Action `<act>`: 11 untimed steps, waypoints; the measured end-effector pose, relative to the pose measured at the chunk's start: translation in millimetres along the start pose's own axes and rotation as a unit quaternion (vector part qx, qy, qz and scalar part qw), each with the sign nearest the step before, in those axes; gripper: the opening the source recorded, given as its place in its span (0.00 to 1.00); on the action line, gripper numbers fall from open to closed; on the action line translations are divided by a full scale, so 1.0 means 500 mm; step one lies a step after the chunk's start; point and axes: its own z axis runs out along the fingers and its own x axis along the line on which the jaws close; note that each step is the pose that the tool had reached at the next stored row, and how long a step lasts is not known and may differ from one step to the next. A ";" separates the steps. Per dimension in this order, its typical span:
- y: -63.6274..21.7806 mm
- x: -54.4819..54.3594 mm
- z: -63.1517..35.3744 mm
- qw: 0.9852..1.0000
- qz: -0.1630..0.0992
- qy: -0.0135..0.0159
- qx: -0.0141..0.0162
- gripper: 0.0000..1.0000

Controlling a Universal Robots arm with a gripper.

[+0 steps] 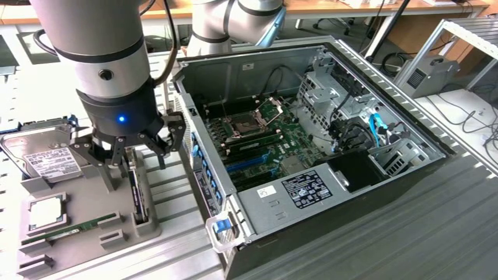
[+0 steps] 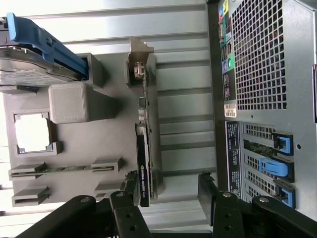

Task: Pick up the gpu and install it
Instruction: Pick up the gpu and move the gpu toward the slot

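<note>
Ribbed metal bench, grey tray, gpu on edge, lettering unreadable, fingers wide open astride it, empty

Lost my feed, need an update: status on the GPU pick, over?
Gripper open, low over GPU. GPU on edge in tray slot, not gripped. Nothing blocking it; case open alongside.

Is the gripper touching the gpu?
Cannot tell. In the wrist view the open gripper straddles the gpu; one finger stands clear of it, the other overlaps its edge, so neither gap nor contact shows.
</note>
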 end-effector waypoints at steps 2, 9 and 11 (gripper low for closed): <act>0.000 0.000 0.001 1.000 0.000 0.000 0.000 0.60; 0.000 0.000 0.004 1.000 0.000 0.000 0.000 0.60; 0.000 0.000 0.005 1.000 0.000 0.000 0.000 0.60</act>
